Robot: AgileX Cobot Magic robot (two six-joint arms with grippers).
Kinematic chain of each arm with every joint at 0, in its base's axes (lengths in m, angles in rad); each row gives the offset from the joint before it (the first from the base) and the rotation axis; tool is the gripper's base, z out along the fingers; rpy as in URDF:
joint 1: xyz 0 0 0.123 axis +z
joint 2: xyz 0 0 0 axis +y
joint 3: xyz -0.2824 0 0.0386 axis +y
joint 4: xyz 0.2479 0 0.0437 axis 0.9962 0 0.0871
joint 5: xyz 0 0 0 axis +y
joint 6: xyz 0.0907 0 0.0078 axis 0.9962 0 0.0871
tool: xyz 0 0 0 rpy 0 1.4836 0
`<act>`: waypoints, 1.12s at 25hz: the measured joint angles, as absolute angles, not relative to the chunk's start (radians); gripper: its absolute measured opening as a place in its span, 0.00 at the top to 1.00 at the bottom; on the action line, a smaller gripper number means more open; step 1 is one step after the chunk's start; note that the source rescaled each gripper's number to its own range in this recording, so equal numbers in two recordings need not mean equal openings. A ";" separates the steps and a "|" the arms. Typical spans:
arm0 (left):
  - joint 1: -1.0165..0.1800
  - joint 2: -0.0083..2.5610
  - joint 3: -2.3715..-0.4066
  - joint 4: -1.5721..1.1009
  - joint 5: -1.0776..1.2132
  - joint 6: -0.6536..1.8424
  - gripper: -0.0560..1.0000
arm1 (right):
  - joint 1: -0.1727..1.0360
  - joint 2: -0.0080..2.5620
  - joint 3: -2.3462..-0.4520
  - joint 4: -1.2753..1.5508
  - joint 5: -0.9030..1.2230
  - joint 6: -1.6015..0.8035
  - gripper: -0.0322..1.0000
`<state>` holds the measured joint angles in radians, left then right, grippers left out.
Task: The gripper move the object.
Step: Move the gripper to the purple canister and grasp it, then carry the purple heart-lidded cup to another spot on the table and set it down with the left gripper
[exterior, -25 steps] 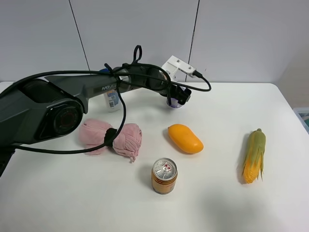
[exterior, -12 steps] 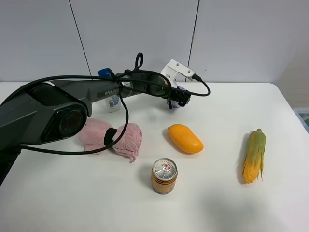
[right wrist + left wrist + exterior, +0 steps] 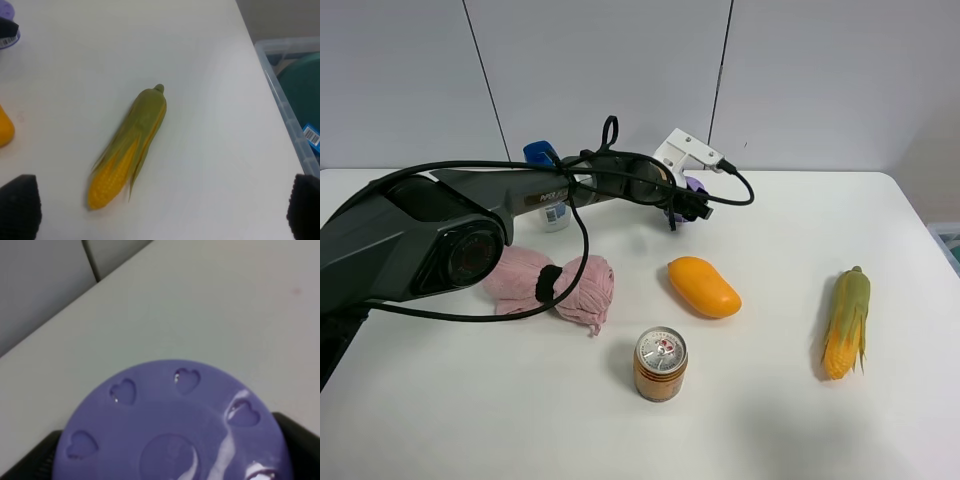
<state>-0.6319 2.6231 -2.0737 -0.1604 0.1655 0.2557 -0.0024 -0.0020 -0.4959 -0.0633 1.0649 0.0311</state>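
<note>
The purple tub (image 3: pixel 694 184) with its lilac lid is held at the back middle of the white table (image 3: pixel 770 400). Only a sliver of it shows past the claw in the exterior view. My left gripper (image 3: pixel 686 202) is shut on it. In the left wrist view the lid (image 3: pixel 170 430), with small heart dents, fills the lower half, and a black fingertip (image 3: pixel 47 452) shows at each side. My right gripper (image 3: pixel 162 212) is open and empty, its fingertips (image 3: pixel 20 205) wide apart over the table near the corn.
A mango (image 3: pixel 703 286), an orange drink can (image 3: pixel 661 363), a pink cloth (image 3: pixel 550 282) and a white blue-capped bottle (image 3: pixel 548 205) lie around the left arm. A corn cob (image 3: pixel 846 320) lies at the right, also in the right wrist view (image 3: pixel 131 145). A clear bin (image 3: pixel 295 100) stands past the table's right edge.
My left gripper has closed on the purple tub. Everything else on the table has stayed put.
</note>
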 joint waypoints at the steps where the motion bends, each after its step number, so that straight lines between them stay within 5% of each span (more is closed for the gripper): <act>1: -0.632 2.623 -2.074 -0.160 0.165 0.256 0.94 | -0.002 -0.002 -0.496 -0.063 1.065 0.031 0.00; 8: -0.646 2.565 -2.073 -0.151 0.271 0.258 0.94 | -0.002 -0.002 -0.496 -0.063 1.065 0.031 0.00; 28: -0.738 1.836 -2.060 0.083 0.904 0.102 0.94 | -0.002 -0.002 -0.496 -0.063 1.065 0.031 0.00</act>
